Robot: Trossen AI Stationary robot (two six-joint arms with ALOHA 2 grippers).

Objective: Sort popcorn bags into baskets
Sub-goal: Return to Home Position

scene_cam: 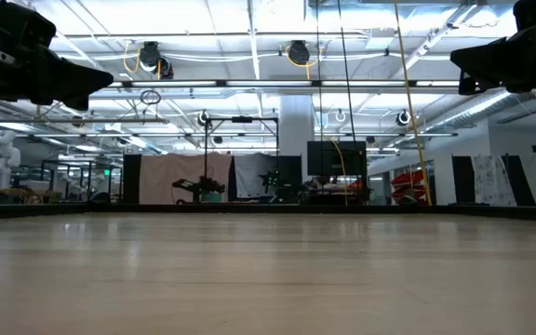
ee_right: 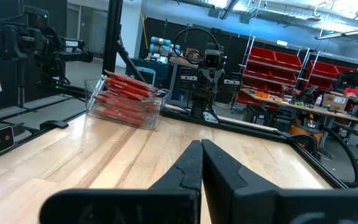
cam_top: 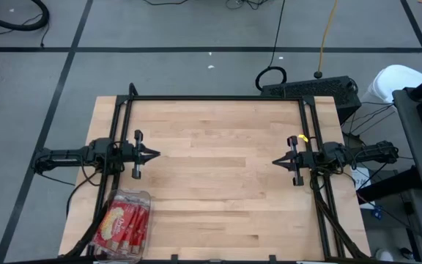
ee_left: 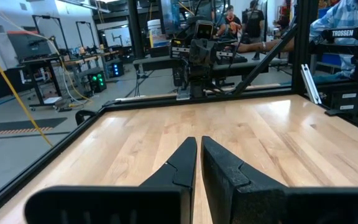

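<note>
Several flat red popcorn bags are stacked inside the clear, round-cornered plastic bin, which is set at the near left corner of the pale wooden table. Their number cannot be made out, and the bin's near edge is cut off. The left gripper and the right gripper are pinched closed on nothing, pointed at each other, well apart above the table's sides.

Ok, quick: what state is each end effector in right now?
Left end effector: closed, holding nothing.
Right end effector: closed, holding nothing.
</note>
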